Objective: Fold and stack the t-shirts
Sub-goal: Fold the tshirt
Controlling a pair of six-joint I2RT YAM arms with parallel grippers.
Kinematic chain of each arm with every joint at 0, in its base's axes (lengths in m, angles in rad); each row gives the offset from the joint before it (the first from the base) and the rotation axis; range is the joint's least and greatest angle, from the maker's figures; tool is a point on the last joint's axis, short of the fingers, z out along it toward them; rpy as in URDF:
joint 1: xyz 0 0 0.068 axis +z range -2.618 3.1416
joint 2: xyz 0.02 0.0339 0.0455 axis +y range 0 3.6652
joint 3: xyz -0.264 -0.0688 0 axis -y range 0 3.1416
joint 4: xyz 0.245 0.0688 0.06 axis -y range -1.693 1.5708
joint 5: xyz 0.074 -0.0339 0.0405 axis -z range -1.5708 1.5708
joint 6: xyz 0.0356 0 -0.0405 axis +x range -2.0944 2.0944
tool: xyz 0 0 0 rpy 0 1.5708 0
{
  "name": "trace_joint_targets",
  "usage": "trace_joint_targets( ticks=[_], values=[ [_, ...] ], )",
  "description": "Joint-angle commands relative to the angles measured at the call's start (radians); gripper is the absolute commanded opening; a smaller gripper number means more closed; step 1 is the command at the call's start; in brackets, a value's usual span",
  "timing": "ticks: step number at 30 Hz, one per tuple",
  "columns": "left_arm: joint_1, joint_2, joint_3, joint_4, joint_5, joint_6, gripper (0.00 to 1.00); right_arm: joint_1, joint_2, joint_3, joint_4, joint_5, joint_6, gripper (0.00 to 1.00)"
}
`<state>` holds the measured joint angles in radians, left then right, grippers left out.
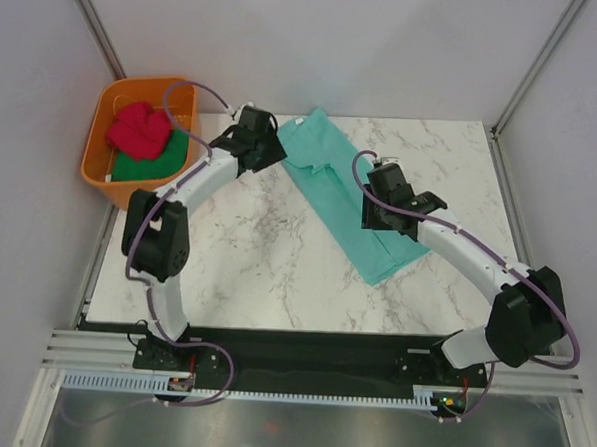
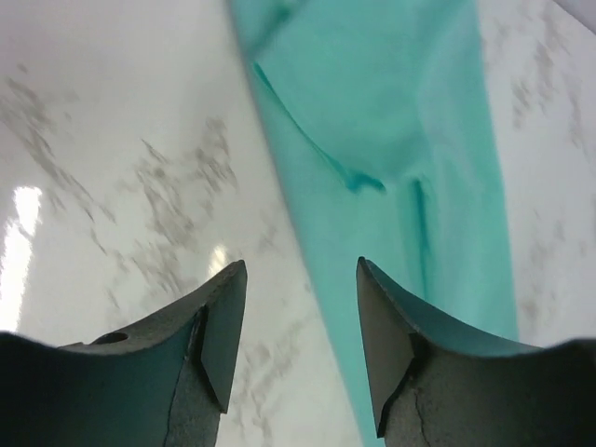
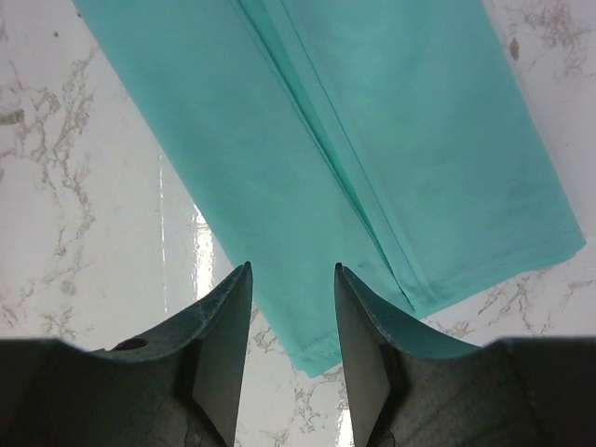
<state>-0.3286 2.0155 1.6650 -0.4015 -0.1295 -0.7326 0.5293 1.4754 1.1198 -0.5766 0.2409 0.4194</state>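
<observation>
— What finish are you seeing on the tabletop point(image 1: 236, 260)?
— Glossy, marble-patterned, with glare on it. Your teal t-shirt point(image 1: 330, 190) is smooth, matt cloth.
— And off the far-left corner?
— A smooth orange plastic tub point(image 1: 100, 148); the red t-shirt point(image 1: 140, 128) inside is soft, matt cloth.

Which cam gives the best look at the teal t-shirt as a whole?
Top external: the teal t-shirt shows almost whole, a long folded strip lying diagonally on the table. Left wrist shows only a partial stretch with creases; right wrist only one end and its corner.
</observation>
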Motion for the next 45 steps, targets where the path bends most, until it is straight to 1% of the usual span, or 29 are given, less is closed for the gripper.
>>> trace_joint_targets(
  ticks=[1, 2, 4, 5, 6, 7, 9, 10, 13, 15, 16, 18, 20, 22, 24, 29, 33, 42, 43, 44, 45],
  values=[
    [-0.116, -0.213, -0.175, 0.026, -0.027, -0.114, 0.58, -0.029, -0.092, 0.058, -0.038, 0.011, 0.048, 0.49],
    [-0.165, -0.269, -0.254, 0.027, -0.003, -0.14, 0.56, -0.038, -0.102, 0.076, -0.064, 0.014, 0.062, 0.49],
    [-0.217, -0.31, -0.316, 0.027, 0.016, -0.197, 0.56, -0.075, -0.13, 0.097, -0.089, 0.015, 0.07, 0.49],
    [-0.272, -0.34, -0.364, 0.029, 0.034, -0.22, 0.55, -0.089, -0.142, 0.116, -0.109, 0.017, 0.071, 0.49],
    [-0.305, -0.348, -0.381, 0.029, 0.04, -0.244, 0.55, -0.101, -0.167, 0.126, -0.118, 0.017, 0.073, 0.49],
    [-0.364, -0.353, -0.393, 0.029, 0.048, -0.286, 0.55, -0.132, -0.177, 0.135, -0.132, 0.018, 0.071, 0.49],
    [-0.42, -0.344, -0.415, 0.029, 0.076, -0.33, 0.55, -0.161, -0.199, 0.161, -0.144, 0.005, 0.064, 0.49],
    [-0.473, -0.337, -0.419, 0.03, 0.077, -0.373, 0.55, -0.192, -0.22, 0.169, -0.153, -0.005, 0.065, 0.49],
    [-0.547, -0.304, -0.413, 0.032, 0.068, -0.41, 0.55, -0.235, -0.254, 0.184, -0.163, -0.029, 0.058, 0.5],
    [-0.575, -0.285, -0.406, 0.032, 0.053, -0.432, 0.54, -0.244, -0.273, 0.183, -0.167, -0.038, 0.055, 0.5],
    [-0.598, -0.258, -0.407, 0.033, 0.059, -0.473, 0.54, -0.249, -0.276, 0.181, -0.172, -0.04, 0.055, 0.5],
    [-0.615, -0.232, -0.404, 0.03, 0.088, -0.517, 0.49, -0.25, -0.289, 0.169, -0.174, -0.041, 0.053, 0.5],
    [-0.638, -0.195, -0.407, 0.03, 0.117, -0.571, 0.48, -0.255, -0.296, 0.153, -0.172, -0.032, 0.056, 0.5],
    [-0.652, -0.178, -0.406, 0.03, 0.114, -0.596, 0.46, -0.261, -0.305, 0.146, -0.174, -0.02, 0.059, 0.5],
    [-0.673, -0.164, -0.399, 0.029, 0.076, -0.599, 0.43, -0.265, -0.31, 0.14, -0.174, -0.019, 0.056, 0.5],
    [-0.681, -0.118, -0.373, 0.032, 0.079, -0.622, 0.44, -0.27, -0.314, 0.133, -0.172, -0.005, 0.055, 0.5],
    [-0.685, -0.069, -0.335, 0.03, 0.085, -0.594, 0.44, -0.272, -0.314, 0.126, -0.172, 0.006, 0.05, 0.5],
    [-0.711, -0.003, -0.294, 0.032, 0.085, -0.594, 0.44, -0.273, -0.337, 0.112, -0.169, 0.023, 0.042, 0.5],
    [-0.713, 0.006, -0.289, 0.03, 0.088, -0.596, 0.45, -0.276, -0.337, 0.112, -0.169, 0.023, 0.042, 0.5],
    [-0.714, 0.012, -0.284, 0.03, 0.096, -0.597, 0.48, -0.275, -0.339, 0.112, -0.169, 0.024, 0.042, 0.5],
    [-0.714, 0.015, -0.283, 0.03, 0.097, -0.6, 0.48, -0.276, -0.342, 0.112, -0.169, 0.028, 0.039, 0.5]
  ],
)
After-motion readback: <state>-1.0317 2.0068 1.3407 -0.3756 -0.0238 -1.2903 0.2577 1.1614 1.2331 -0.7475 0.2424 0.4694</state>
